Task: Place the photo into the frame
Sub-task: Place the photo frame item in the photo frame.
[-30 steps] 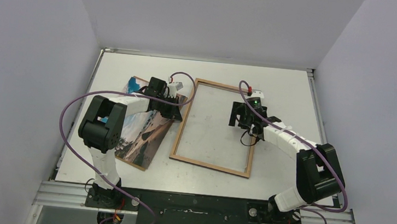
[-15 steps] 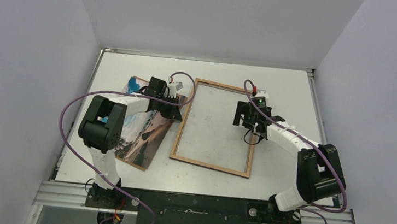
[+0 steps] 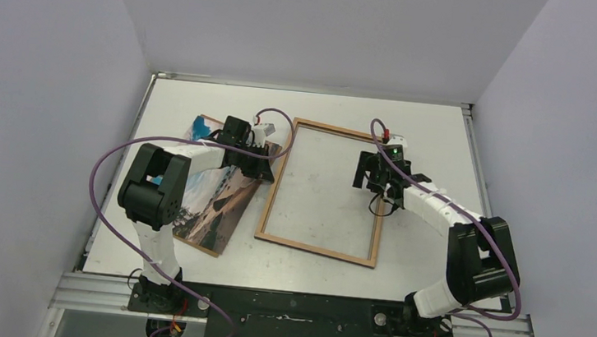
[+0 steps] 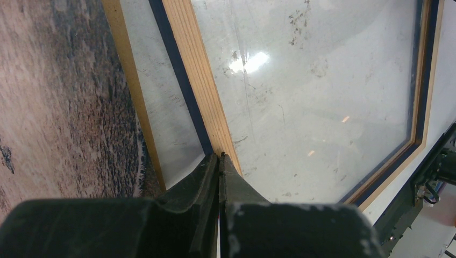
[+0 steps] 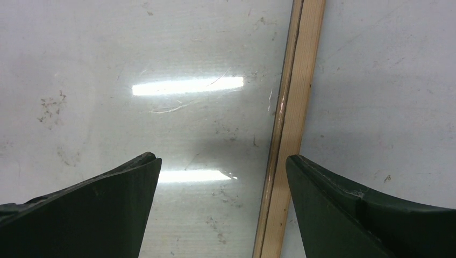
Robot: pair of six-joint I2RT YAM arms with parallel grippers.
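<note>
Bits you can't really see
The left arm (image 3: 197, 153) covers the photo (image 3: 217, 202) at its far end; the right wrist view crops the frame (image 5: 293, 107) to one rail.

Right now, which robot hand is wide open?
The right gripper: its two fingers stand far apart, one on each side of the frame's wooden edge. The left gripper is pinched shut, tips together at the frame's opposite long edge.

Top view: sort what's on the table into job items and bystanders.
Job:
- photo
- frame
- left pincer, shut at the frame's left rail
- right pincer, open above its right rail

Bystanders:
- brown board, its edge showing past the photo
- purple cables
</note>
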